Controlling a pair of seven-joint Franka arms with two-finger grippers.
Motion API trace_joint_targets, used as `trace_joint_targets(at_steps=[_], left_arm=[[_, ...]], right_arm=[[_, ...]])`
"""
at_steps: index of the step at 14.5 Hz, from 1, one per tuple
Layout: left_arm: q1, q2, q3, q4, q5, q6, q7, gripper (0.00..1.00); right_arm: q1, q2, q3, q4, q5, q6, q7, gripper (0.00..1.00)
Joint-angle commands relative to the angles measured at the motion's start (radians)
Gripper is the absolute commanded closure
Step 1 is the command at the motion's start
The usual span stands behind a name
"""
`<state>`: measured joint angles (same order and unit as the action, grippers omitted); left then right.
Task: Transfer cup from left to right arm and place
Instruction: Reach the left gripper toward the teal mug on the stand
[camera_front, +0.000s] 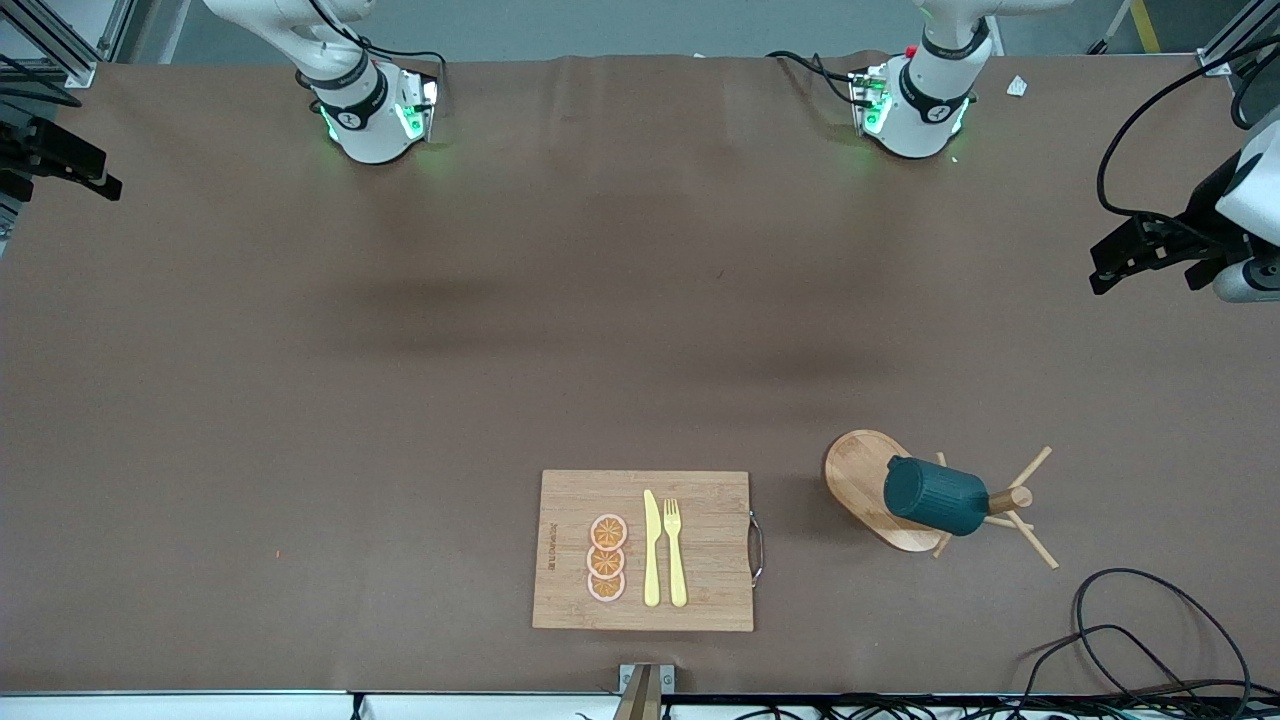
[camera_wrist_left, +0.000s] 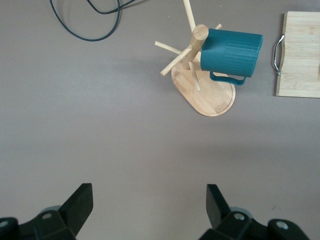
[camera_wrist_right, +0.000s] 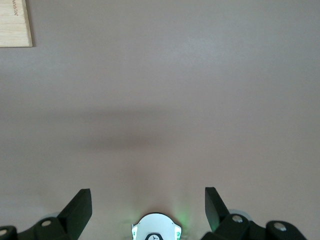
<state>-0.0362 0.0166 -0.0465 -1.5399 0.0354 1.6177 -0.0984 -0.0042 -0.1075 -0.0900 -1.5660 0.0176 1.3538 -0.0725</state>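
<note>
Front view: one cup (camera_front: 936, 497) hangs on its side on one wooden peg rack (camera_front: 905, 492), its long axis roughly level, base pointing toward the cutting board (camera_front: 644, 550) and mouth against the rack's post. Taking the rack as landmark, one cutting board lies beside it toward the right arm's end of the worktop (camera_front: 400, 400) and carries three orange slices (camera_front: 607, 558), one knife (camera_front: 651, 548) and one fork (camera_front: 675, 551). Both arms' bases stand well apart from the rack; the left arm's base is the nearer, so the first grasp likely falls to it.

Left wrist view: the left tool (camera_wrist_left: 150, 207) is high over bare worktop, fingers spread wide and empty; the cup lies ahead of it, clear of the fingers, with its handle hanging on the lower side, above the rack's base.

Right wrist view: the right tool (camera_wrist_right: 148, 206) waits, fingers spread and empty, over bare worktop with only a corner of the board in sight.
</note>
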Motion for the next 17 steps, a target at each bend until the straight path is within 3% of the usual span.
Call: trace_joint_targets(at_steps=[1, 10, 14, 17], left_arm=[[0.001, 0.005, -0.001, 0.014, -0.006, -0.024, 0.006, 0.00], [-0.013, 0.016, -0.007, 0.009, 0.003, -0.030, 0.000, 0.00], [-0.019, 0.060, -0.039, 0.021, -0.003, -0.015, -0.003, 0.00], [-0.019, 0.146, -0.062, 0.038, 0.001, 0.059, 0.000, 0.00]], right_arm=[[-0.007, -0.018, 0.009, -0.016, -0.021, 0.004, -0.015, 0.00], [-0.010, -0.017, 0.007, -0.016, -0.021, 0.008, -0.016, 0.00], [-0.010, -0.018, 0.007, -0.016, -0.021, 0.005, -0.015, 0.00], [-0.010, -0.018, 0.007, -0.016, -0.021, 0.010, -0.013, 0.00]])
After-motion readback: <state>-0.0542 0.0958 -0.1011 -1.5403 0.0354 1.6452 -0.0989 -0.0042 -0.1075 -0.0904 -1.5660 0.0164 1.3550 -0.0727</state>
